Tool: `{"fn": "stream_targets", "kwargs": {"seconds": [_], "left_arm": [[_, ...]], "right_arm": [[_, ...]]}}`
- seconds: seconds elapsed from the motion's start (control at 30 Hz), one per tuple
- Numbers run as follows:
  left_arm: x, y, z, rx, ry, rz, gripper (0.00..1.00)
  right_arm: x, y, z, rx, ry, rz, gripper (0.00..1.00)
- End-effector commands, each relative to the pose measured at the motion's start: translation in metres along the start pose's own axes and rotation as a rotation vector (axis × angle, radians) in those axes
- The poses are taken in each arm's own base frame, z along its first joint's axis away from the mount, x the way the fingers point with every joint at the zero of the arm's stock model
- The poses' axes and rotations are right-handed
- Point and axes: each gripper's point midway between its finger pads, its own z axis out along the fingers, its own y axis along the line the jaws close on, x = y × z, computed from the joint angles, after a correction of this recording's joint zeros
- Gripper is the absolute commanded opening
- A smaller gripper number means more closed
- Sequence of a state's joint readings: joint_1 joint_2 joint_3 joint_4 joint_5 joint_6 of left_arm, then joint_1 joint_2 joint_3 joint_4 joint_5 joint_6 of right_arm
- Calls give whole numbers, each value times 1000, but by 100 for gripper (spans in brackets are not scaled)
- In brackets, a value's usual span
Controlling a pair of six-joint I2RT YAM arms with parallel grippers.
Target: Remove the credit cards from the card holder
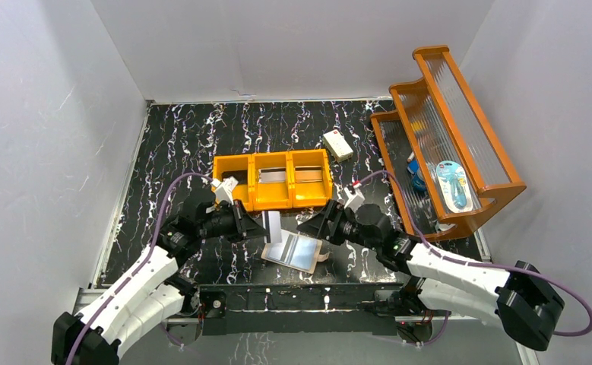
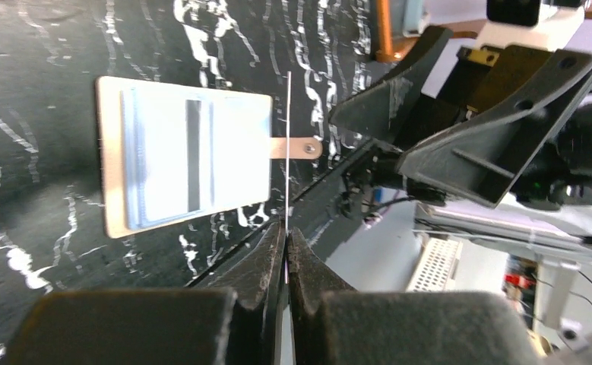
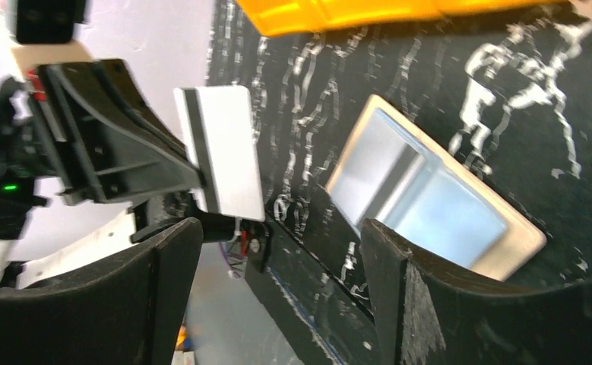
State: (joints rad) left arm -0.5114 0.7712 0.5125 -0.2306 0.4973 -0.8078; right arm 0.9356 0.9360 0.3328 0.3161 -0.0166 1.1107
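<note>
One thin white credit card with a dark stripe (image 3: 220,148) stands on edge in the air, pinched tight in the fully closed left pincer (image 2: 286,243). Just beside it, the peach-pink bifold card holder with pale blue-grey pockets (image 1: 296,251) lies open on the black marbled bench (image 1: 178,144). Over it the right pincer (image 3: 281,228) gapes wide, gripping nothing.

Robot lab booth: white panel walls (image 1: 292,46), black marbled tabletop (image 1: 186,137).
</note>
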Motion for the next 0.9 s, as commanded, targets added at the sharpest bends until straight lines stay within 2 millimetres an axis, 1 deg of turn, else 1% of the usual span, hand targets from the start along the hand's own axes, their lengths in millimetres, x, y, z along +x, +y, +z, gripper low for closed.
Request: {"fn": "stream_targets", "kwargs": {"seconds": [0.0,0.1,0.17,0.27,0.33,0.47,0.67,0.87], "left_arm": [[0,-46,-7,258,20,-16,0],[1,-61,-9,343,43,-12,0],[0,-67,-11,362,54,7,0],[-2,-74,-13,380,67,38,0],[-1,-77,-14,392,74,43,0],[1,-75,-14,388,82,39,0],[2,-77,-15,404,91,32,0],[4,-78,-15,415,102,36,0]], "right_arm": [[-13,59,-7,-202,50,-109,83],[-13,75,-6,-267,89,-108,78],[-12,79,-3,-286,103,-92,73],[-12,84,-3,-338,110,-63,69],[-12,85,-2,-362,120,-48,65],[-11,94,-5,-428,142,-40,59],[-8,88,-4,-434,155,-8,49],[-6,87,-4,-458,161,20,41]]}}
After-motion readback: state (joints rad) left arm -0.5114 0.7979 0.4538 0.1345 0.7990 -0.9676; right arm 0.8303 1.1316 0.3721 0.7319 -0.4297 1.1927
